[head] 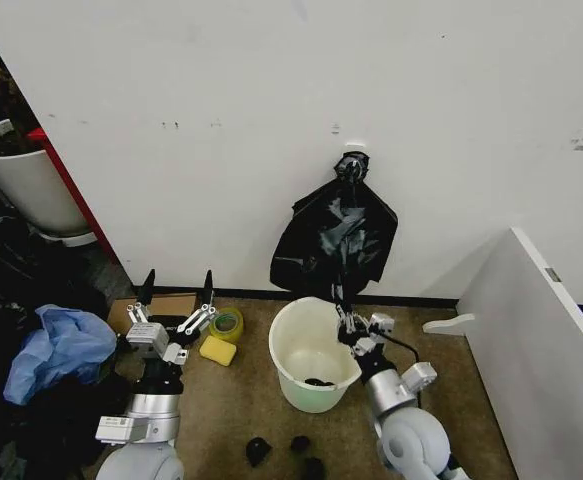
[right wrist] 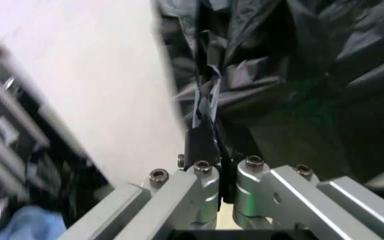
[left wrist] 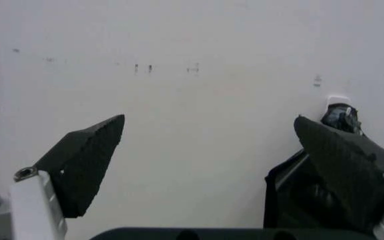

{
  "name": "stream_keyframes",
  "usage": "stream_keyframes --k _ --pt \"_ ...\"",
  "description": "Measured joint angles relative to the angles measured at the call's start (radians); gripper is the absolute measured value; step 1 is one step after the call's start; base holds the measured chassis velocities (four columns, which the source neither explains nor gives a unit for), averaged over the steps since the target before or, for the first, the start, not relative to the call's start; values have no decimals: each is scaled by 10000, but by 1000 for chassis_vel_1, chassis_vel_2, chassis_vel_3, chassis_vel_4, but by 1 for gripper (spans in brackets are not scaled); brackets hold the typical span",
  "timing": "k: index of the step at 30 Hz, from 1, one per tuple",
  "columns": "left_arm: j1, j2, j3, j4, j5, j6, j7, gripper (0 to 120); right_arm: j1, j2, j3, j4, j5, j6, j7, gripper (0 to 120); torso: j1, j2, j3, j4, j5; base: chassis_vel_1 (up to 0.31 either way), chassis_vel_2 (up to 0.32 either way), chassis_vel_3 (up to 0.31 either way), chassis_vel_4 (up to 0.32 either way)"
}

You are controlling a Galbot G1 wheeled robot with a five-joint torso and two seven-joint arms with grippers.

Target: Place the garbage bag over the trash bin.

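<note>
The left gripper [head: 177,288] waits at seven o'clock, jaws wide and empty, beside a yellow sponge [head: 217,350] and a tape roll [head: 228,323]. Just right of centre the bin [head: 293,382] stands upright on the floor. At its one o'clock rim the right gripper [head: 343,314] pinches a thin strand of the bag [head: 334,240], which hangs on the wall at twelve o'clock beyond the bin.
</note>
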State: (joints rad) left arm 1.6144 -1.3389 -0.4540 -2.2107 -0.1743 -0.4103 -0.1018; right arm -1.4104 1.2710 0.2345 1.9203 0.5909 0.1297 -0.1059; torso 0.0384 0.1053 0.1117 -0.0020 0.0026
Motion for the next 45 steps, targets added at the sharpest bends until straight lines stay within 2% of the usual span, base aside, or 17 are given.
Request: stream_keyframes --k 7,12,14,15,18,24,29,31,34,35,39,40,43,45 --pt "-239 47 6 78 -164 116 4 100 -354 -288 519 -732 -1239 792 -2376 0 0 0 0 0 1 0 0 0 0" --pt "-390 65 21 162 -217 163 7 100 -464 -319 745 -1007 -1612 1062 -3218 0 0 0 0 0 0 0 0 0 0" --pt "-467 71 32 200 -237 203 9 100 -518 -328 936 -1216 -1751 1225 -3926 0 0 0 0 0 1 0 0 0 0" --pt "-543 80 43 221 -260 252 12 100 -543 -339 1197 -1455 -1880 1358 -4820 0 0 0 0 0 1 0 0 0 0" --pt "-629 96 50 232 -284 308 17 100 -490 -370 1592 -1831 -1966 1398 -5874 0 0 0 0 -1 0 0 0 0 0" --pt "-655 98 42 238 -297 376 22 100 -245 -421 2079 -2407 -1975 1515 -6684 0 0 0 1 1 1 0 0 0 0" --pt "-627 64 44 238 -257 394 29 100 -134 -439 2239 -2643 -2189 2016 -6680 0 0 0 1 0 1 0 0 0 0" --pt "-596 32 47 234 -224 396 33 100 -117 -438 2222 -2584 -2037 2198 -6391 10 0 0 1 0 2 0 0 0 0" --pt "-549 12 47 222 -195 397 34 100 -114 -414 2167 -2333 -1739 2373 -5995 15 0 0 1 -1 1 0 0 0 0" --pt "-485 3 40 203 -149 397 36 100 -101 -346 2075 -1897 -1316 2707 -5500 25 0 0 1 2 1 0 0 0 0" --pt "-421 0 28 198 -91 393 36 100 -204 -270 2096 -1077 -740 2958 -5249 34 0 0 1 1 0 0 0 0 0" --pt "-395 -10 26 192 -72 389 36 100 -324 -268 2133 -686 -566 2981 -5109 42 0 0 1 1 -1 0 0 0 0" --pt "-296 -75 43 168 19 345 35 100 -558 -323 2268 -255 -715 2968 -4681 53 1 0 1 1 -1 0 0 0 0" --pt "-269 -83 51 156 37 336 35 100 -622 -337 2311 -246 -993 2949 -4545 55 1 0 1 0 -1 0 0 0 0"
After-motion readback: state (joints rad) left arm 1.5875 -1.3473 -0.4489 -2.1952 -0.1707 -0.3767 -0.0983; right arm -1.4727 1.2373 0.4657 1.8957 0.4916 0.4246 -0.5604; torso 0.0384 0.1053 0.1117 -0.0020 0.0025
